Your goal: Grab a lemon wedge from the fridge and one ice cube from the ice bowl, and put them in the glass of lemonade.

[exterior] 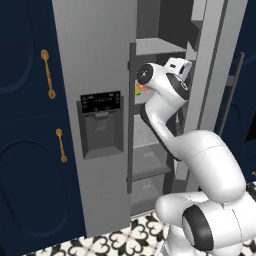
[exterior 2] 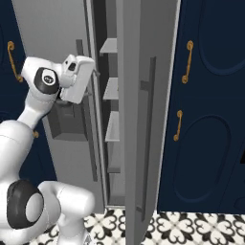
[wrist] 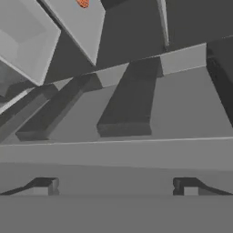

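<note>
Standing on a black-and-white patterned tile floor (exterior: 125,237), the white arm with dark joints rises from its base and bends up toward the tall light-grey fridge (exterior: 90,60). Navy cabinets with brass handles (exterior: 22,150) flank the fridge on both sides, and in the right base view the fridge's right door (exterior 2: 143,119) swings open toward us, its long vertical handle facing the camera. On the closed left door sits the black dispenser panel (exterior: 101,101) above its grey recess.

Beyond the open door, grey shelves (exterior: 155,47) stack up inside the compartment. The arm's elbow folds back and the wrist reaches in at upper-shelf height, the hand pointed into the interior. In the hand view the two-finger gripper (wrist: 116,187) shows its dark tips spread wide apart, nothing between them, looking across grey shelf surfaces and dark ribs. A small orange-red item (exterior: 141,88) sits on a shelf just beside the wrist, and it peeks at the top edge of the hand view. The lemon wedge is likely the small yellow item beside it in the left base view.
</note>
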Controlling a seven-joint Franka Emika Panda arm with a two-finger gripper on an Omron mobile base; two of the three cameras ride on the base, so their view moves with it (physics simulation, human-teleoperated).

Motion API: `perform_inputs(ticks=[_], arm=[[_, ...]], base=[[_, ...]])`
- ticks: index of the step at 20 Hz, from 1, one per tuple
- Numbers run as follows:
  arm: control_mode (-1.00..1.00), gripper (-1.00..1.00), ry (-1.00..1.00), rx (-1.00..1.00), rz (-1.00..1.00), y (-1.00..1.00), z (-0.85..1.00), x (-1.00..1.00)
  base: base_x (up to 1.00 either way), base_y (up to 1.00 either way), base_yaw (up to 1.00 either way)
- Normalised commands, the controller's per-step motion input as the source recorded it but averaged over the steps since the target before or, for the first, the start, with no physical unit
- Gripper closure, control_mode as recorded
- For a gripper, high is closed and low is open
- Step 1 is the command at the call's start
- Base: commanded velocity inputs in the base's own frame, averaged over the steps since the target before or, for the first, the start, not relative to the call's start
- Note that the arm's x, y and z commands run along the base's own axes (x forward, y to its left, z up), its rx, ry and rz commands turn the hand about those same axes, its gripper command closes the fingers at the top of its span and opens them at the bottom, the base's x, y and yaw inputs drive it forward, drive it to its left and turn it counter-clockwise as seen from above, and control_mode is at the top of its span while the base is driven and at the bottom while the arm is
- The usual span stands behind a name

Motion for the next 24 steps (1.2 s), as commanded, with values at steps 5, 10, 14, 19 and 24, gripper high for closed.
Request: perform_inputs(ticks=[5, 10, 14, 19, 24], arm=[[-1.0, -1.0, 0.01, -0.02, 0.0, -0.13, -0.34, 0.35], [-1.0, -1.0, 0.0, -0.03, -0.04, -0.51, -0.18, 0.39], [-1.0, -1.0, 0.0, 0.0, -0.12, -1.0, 0.0, 0.0], [-1.0, -1.0, 0.0, 0.01, -0.13, -1.0, 0.0, 0.0], [-1.0, -1.0, 0.0, 0.0, -0.11, -1.0, 0.0, 0.0]], base=[[0.0, 0.0, 0.0], [0.0, 0.0, 0.0], [0.0, 0.0, 0.0], [0.0, 0.0, 0.0], [0.0, 0.0, 0.0]])
